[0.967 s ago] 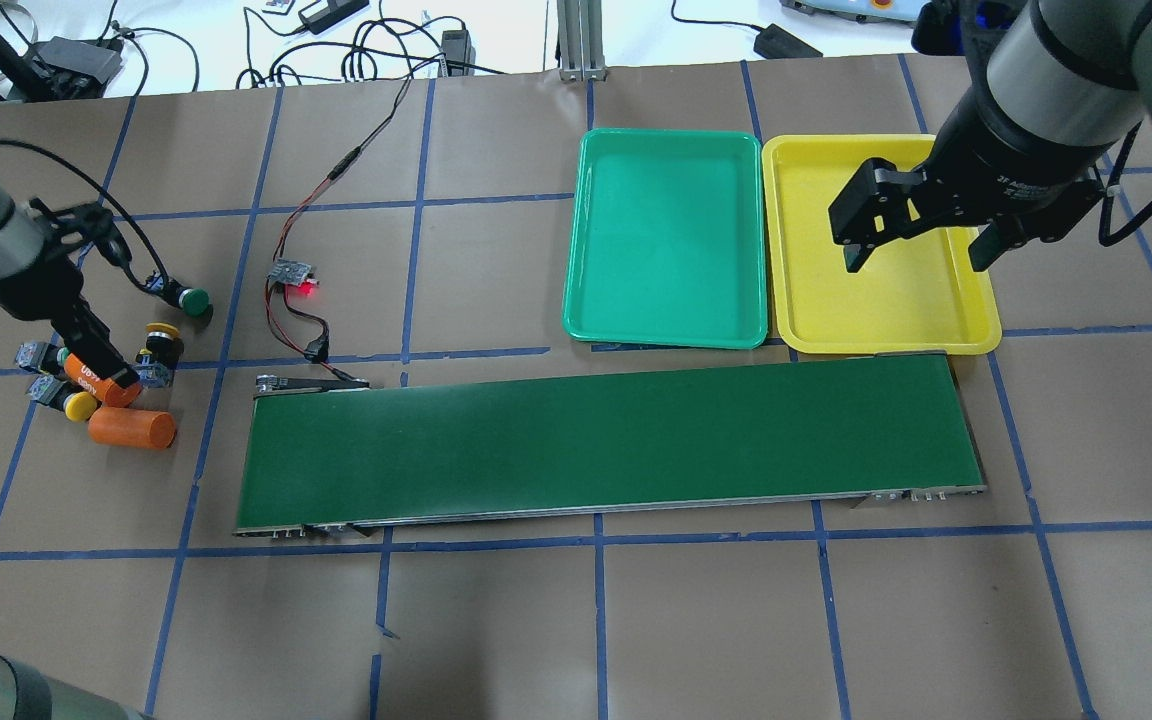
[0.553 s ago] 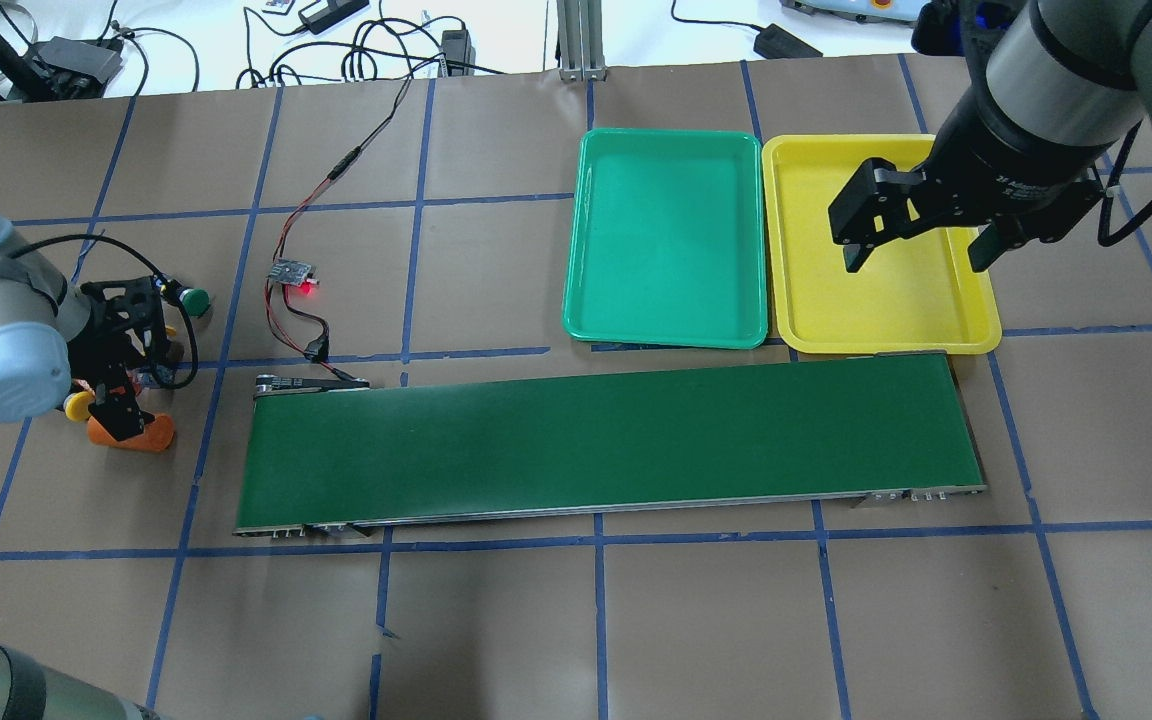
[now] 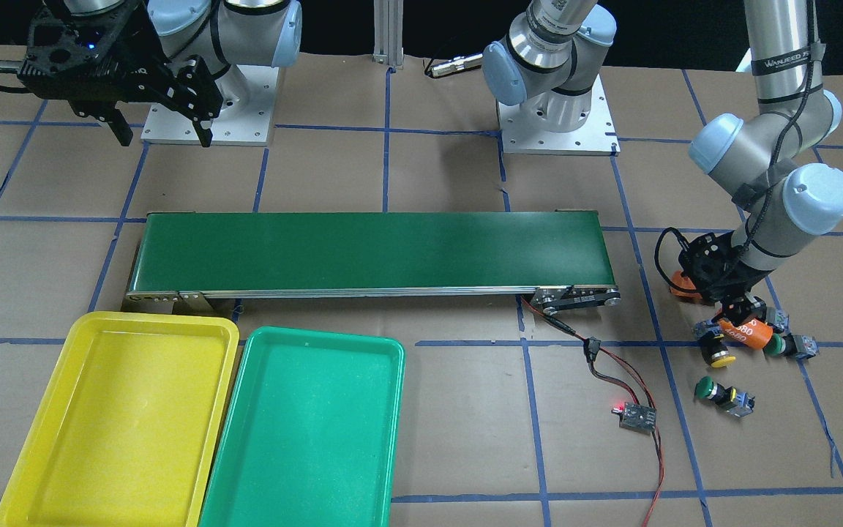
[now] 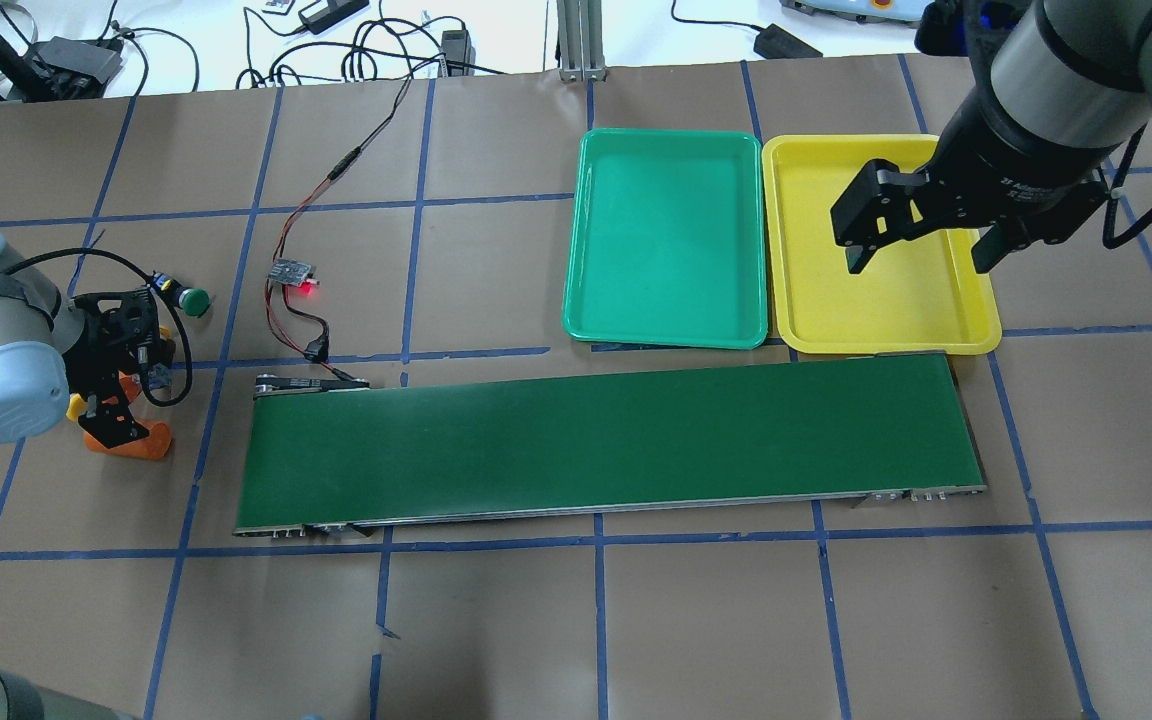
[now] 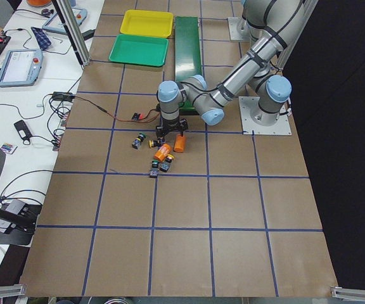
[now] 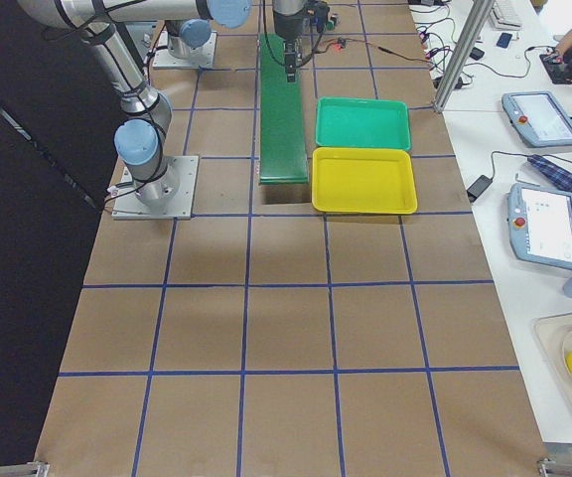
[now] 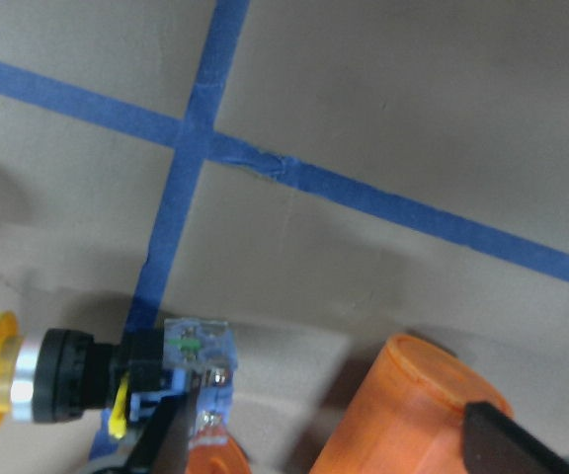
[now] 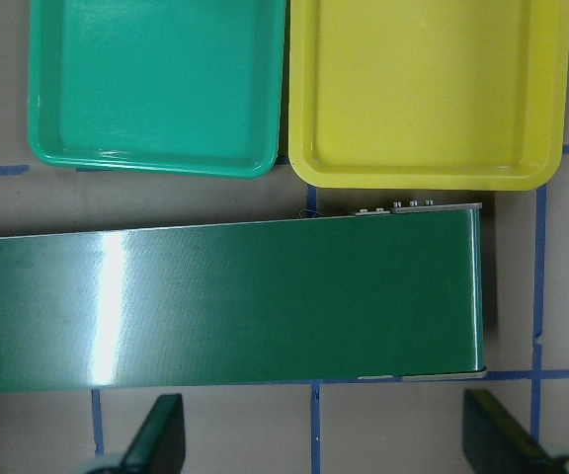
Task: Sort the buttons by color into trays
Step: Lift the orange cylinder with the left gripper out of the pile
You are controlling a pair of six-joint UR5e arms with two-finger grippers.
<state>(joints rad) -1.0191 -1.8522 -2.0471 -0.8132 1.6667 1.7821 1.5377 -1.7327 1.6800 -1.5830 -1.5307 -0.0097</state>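
**A:** Carefully now. The left gripper (image 7: pixel 336 439) hangs wide open and empty, and it's an orange plastic cylinder (image 7: pixel 403 415) that sits between its fingers (image 7: pixel 166 444), not a button.

**B:** I'd shift toward the yellow-capped push-button with the black-and-blue switch body (image 7: pixel 77 380), lying sideways just outside one finger, and close across its body.

**A:** And the right gripper (image 4: pixel 921 252)?

**B:** Spread open, empty, above the dark green conveyor belt, with the green tray (image 4: pixel 666 240) alongside.

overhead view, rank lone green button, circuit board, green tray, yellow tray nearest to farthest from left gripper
1. lone green button, near the left gripper
2. circuit board, left of centre
3. green tray, right of centre
4. yellow tray, far right
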